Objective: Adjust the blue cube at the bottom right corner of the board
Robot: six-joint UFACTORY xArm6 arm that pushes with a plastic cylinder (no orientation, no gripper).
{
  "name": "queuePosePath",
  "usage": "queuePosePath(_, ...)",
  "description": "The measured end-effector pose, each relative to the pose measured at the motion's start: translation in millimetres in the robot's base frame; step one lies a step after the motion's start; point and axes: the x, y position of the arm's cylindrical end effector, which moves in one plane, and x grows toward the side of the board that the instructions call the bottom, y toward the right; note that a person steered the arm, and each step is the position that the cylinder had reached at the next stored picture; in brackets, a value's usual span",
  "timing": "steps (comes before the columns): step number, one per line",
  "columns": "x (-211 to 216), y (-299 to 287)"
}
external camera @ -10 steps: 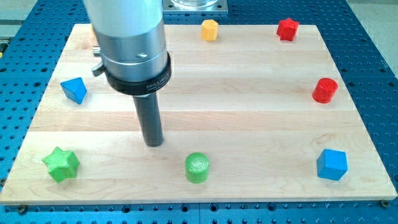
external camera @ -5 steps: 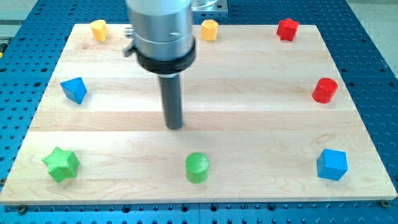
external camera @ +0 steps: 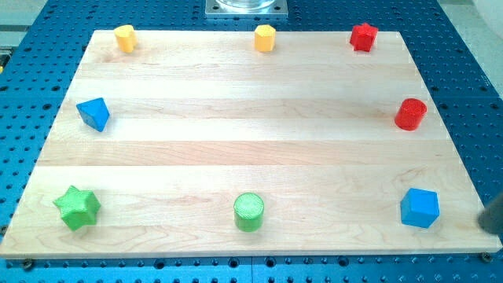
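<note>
The blue cube (external camera: 419,207) sits near the bottom right corner of the wooden board (external camera: 251,157), upright and alone. A dark blurred shape at the view's right edge is my rod; its tip (external camera: 490,228) shows just off the board's right edge, to the right of the blue cube and apart from it. Most of the rod is cut off by the frame.
A second blue block (external camera: 94,113) is at the left. A green star (external camera: 77,207) and a green cylinder (external camera: 249,211) lie along the bottom. A red cylinder (external camera: 410,114) is at the right; a red star (external camera: 363,36), a yellow hexagon (external camera: 265,37) and a yellow cylinder (external camera: 124,37) line the top.
The rod has left the board's left-middle, moving right and down to the view's right edge beside the blue cube. No block has moved.
</note>
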Motion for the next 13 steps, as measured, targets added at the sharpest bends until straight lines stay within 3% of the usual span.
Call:
queuePosePath(1, 3.8, -62.4)
queuePosePath(2, -29.7, -92.0)
queuePosePath(3, -37.2, -85.9)
queuePosePath(4, -61.8, -25.3)
queuePosePath(5, -116.2, -10.3)
queuePosePath(7, -111.1, -95.3)
queuePosePath(8, -94.1, -102.8)
queuePosePath(9, -108.9, -181.0)
queuePosePath(10, -64.3, -97.8)
queuePosePath(12, -86.5, -24.7)
queuePosePath(13, -49.2, 32.8)
